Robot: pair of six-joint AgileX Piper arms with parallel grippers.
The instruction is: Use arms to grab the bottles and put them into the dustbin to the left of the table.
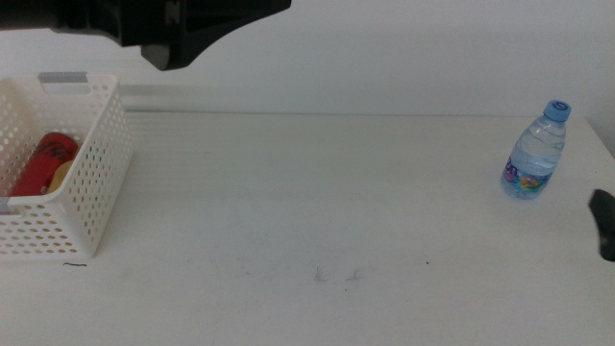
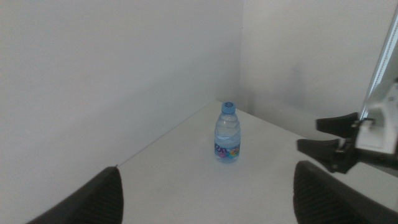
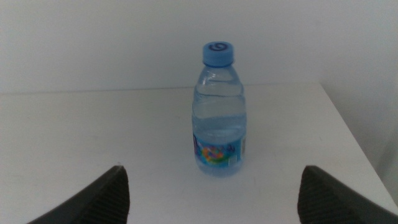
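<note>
The clear water bottle (image 1: 534,154) with a blue cap stands upright at the far right of the white table (image 1: 317,192). It shows centred in the right wrist view (image 3: 217,118) and farther off in the left wrist view (image 2: 227,134). My right gripper (image 3: 214,169) is open, its jaws spread wide just short of the bottle; only a dark tip (image 1: 602,223) shows in the middle view. My left gripper (image 2: 208,169) is open and empty, and its arm (image 1: 163,24) is high above the dustbin (image 1: 91,183). The red can (image 1: 43,161) and the yellow bottle (image 1: 61,175) lie inside the dustbin.
The dustbin stands at the table's left edge. White walls close the table at the back and the right corner (image 2: 241,93). The right arm's gripper (image 2: 339,144) also shows in the left wrist view.
</note>
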